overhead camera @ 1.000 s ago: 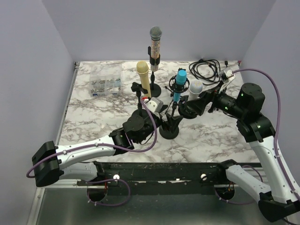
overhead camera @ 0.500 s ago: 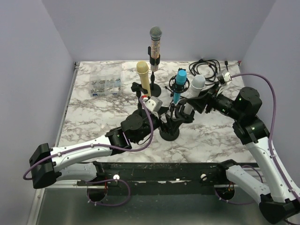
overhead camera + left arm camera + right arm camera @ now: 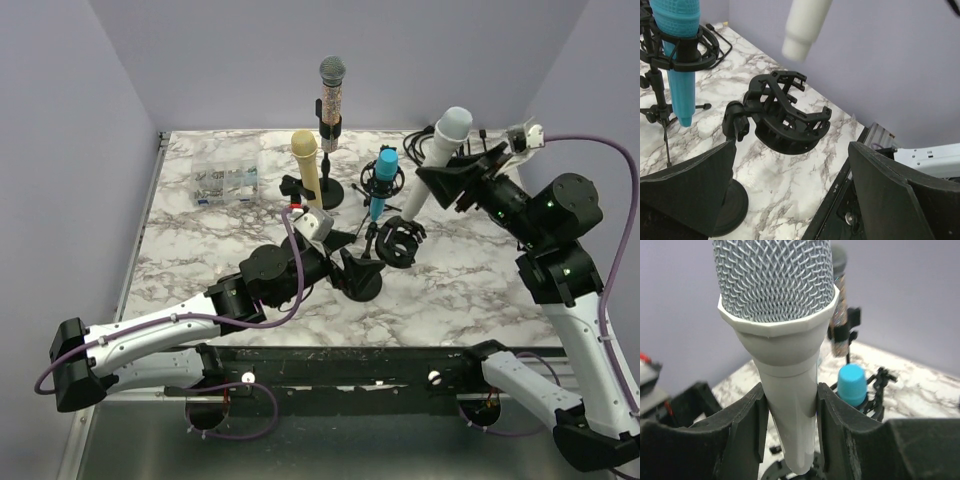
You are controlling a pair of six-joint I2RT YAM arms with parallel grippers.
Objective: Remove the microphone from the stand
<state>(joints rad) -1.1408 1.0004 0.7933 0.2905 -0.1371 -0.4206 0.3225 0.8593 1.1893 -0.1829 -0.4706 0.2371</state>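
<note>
Microphone (image 3: 440,150) over marbled, perhaps vinyl, tabletop (image 3: 200,240) between lilac walls (image 3: 250,60)

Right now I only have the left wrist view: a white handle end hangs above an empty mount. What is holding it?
Observer: The right tool is shut on the white microphone, with a finger on each side of the handle just below the grille.
Operator: Is it clear of the mount?
Observer: In the top view, yes. The microphone hangs tilted, and its lower end is apart from the empty mount.
Operator: I see a blue microphone on a stand. Are there others?
Observer: Two more stand further back: a yellow microphone and a taller one with a grey grille.
</note>
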